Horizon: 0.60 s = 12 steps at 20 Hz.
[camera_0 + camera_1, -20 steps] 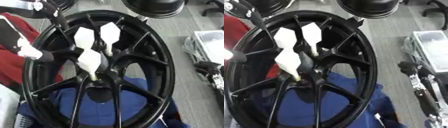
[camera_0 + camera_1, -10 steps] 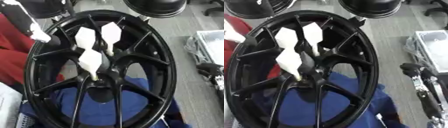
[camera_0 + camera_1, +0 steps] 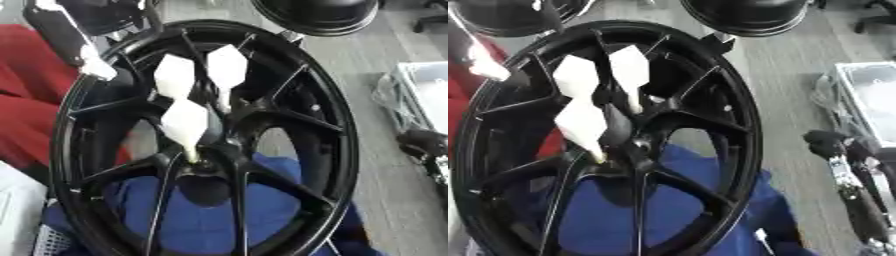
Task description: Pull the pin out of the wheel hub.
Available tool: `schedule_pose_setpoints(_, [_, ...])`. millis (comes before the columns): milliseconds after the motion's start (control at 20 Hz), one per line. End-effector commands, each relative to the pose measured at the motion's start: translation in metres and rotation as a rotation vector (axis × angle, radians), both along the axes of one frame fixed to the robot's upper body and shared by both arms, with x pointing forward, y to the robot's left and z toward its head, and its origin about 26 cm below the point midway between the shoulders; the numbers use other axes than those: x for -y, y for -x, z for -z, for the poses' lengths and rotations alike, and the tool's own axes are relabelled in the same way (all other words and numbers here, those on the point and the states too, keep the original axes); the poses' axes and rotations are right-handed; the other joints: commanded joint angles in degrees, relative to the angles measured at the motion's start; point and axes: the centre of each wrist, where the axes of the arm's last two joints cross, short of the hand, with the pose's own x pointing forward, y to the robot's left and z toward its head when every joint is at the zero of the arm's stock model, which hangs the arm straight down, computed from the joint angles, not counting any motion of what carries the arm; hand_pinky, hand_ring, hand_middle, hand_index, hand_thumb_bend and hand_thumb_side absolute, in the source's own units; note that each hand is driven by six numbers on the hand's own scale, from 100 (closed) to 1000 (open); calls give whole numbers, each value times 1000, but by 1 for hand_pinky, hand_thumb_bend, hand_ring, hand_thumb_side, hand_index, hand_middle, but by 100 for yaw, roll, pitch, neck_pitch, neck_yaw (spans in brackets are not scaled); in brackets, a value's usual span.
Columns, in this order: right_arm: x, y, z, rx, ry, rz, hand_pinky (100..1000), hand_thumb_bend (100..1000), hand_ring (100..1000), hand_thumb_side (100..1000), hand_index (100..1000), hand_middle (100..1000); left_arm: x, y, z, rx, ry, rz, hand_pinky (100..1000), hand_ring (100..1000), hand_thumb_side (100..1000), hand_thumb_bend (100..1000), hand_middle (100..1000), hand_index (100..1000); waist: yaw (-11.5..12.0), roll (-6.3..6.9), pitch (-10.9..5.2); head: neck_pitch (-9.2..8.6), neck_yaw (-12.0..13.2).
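A black spoked wheel hub (image 3: 315, 125) stands tilted and fills both views. Three white diamond-shaped pins are stuck in near its centre (image 3: 206, 165): an upper left pin (image 3: 173, 76), an upper right pin (image 3: 227, 67) and a lower pin (image 3: 185, 122), whose thin shaft reaches the hub's middle. My left hand (image 3: 94, 66) comes in from the upper left, its pale tip at the rim's upper left edge, apart from the pins. My right hand (image 3: 829, 143) hangs dark at the right edge, away from the wheel, with its forearm (image 3: 859, 200) running down.
Blue cloth (image 3: 201, 220) lies under the wheel. Red fabric (image 3: 26, 105) is at the left. Other black round parts (image 3: 319, 15) sit beyond the rim's top. A clear plastic bin (image 3: 872, 95) stands on the grey floor at the right.
My left hand has moved up and right along the rim's left edge to its upper left. The three pins stay in place. The right arm has hardly shifted.
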Motion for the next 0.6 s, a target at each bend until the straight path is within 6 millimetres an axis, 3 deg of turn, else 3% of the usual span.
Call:
schedule_pose_setpoints(50, [-2, -1, -5, 13, 10, -2, 866, 100, 834, 752, 749, 696, 1, -2, -7, 7, 3, 14, 823, 818, 359, 553, 821, 889, -15, 8, -74, -123, 2])
schedule_pose_setpoints(600, [-10, -4, -7, -1, -3, -12, 866, 100, 834, 785, 749, 696, 10, -12, -4, -18, 10, 52, 822, 831, 338, 568, 827, 890, -33, 16, 89, -366, -75])
